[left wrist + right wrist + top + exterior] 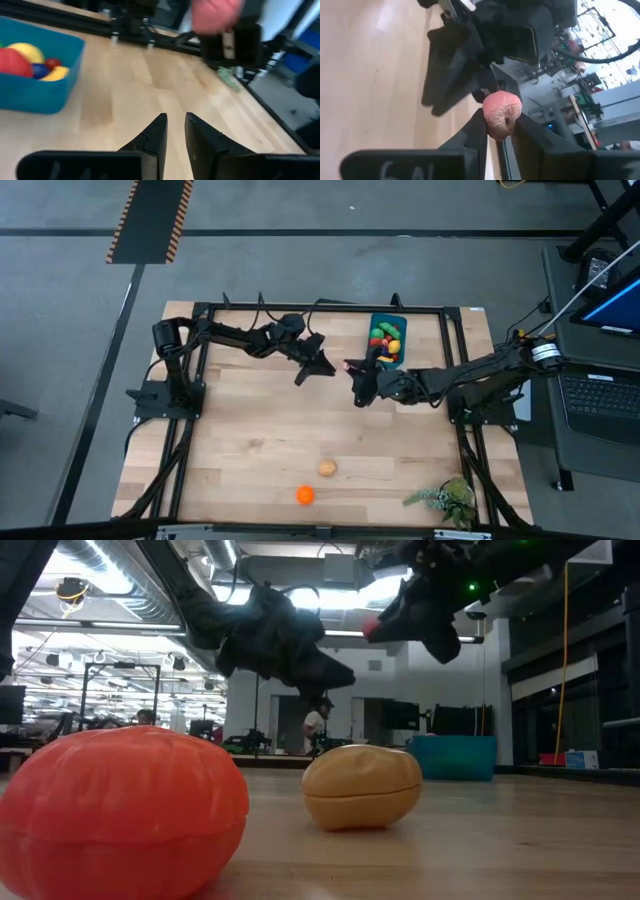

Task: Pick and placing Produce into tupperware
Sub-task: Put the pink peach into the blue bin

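Observation:
My right gripper (357, 377) hangs above the table's middle, just left of the blue tupperware (387, 340), and is shut on a small pink wrinkled produce piece (502, 112). The tupperware stands near the far edge with several red, yellow and green pieces in it. My left gripper (175, 122) hovers close by, facing the right one, with only a narrow gap between its fingers and nothing in it. A tan piece (327, 469) and an orange piece (305, 495) lie on the table near the front edge. My right gripper pinches the pink piece by its lower sides (496, 129) between its two fingertips, at their free ends only. The fingers reach about level from the table's right. The piece is lifted well clear of the table (372, 630).
A leafy green sprig (446, 500) lies at the front right corner. A black frame (300, 307) runs along the table's edges. Bare wood lies between the grippers and the two loose pieces near the front.

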